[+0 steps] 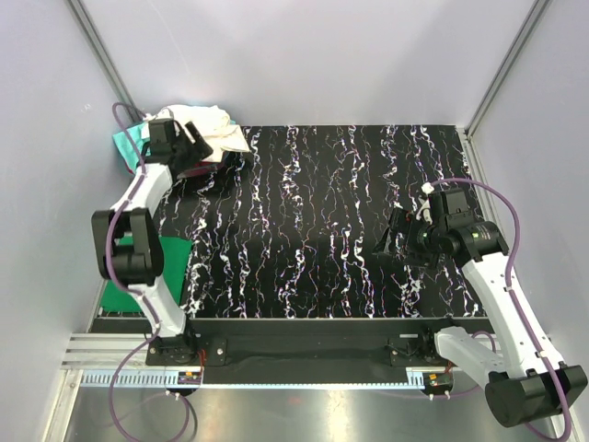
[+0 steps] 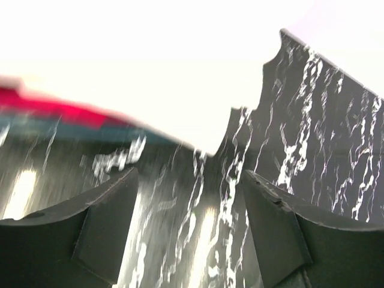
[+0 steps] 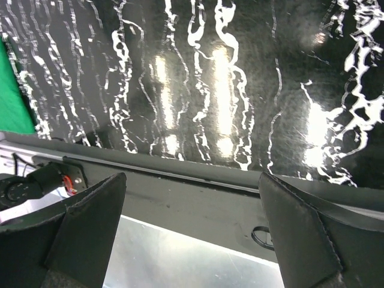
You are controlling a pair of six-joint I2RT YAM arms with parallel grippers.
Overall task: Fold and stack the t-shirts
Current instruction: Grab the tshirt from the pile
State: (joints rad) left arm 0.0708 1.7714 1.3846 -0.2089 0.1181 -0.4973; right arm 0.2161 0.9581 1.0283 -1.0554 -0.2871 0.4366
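"At the far left corner of the table (image 1: 322, 212), what makes up the heap?"

"Three t-shirts, crumpled together. A white shirt (image 1: 216, 124) lies uppermost and a teal shirt (image 1: 127, 145) shows at the heap's left edge. A dark red shirt (image 2: 54, 108) appears as a band just above the teal in the left wrist view. The cloth is soft and creased, none of it laid flat."

"And the fourth?"

"A green shirt (image 1: 175, 267) lies flat at the near left edge of the table, well apart from the heap and partly hidden under the left arm. Its edge also shows at the left margin of the right wrist view."

"Can any label or lettering be read?"

"None can be made out — the heap is small in the top view and blurred in the left wrist view."

"How do the grippers stand?"

"The left gripper (image 2: 189, 174) has its fingers spread with nothing between them, and it hovers just beside the heap over the black marbled surface. The right gripper (image 3: 192, 177) is spread wide and empty above the right half of the table — well apart from every shirt."
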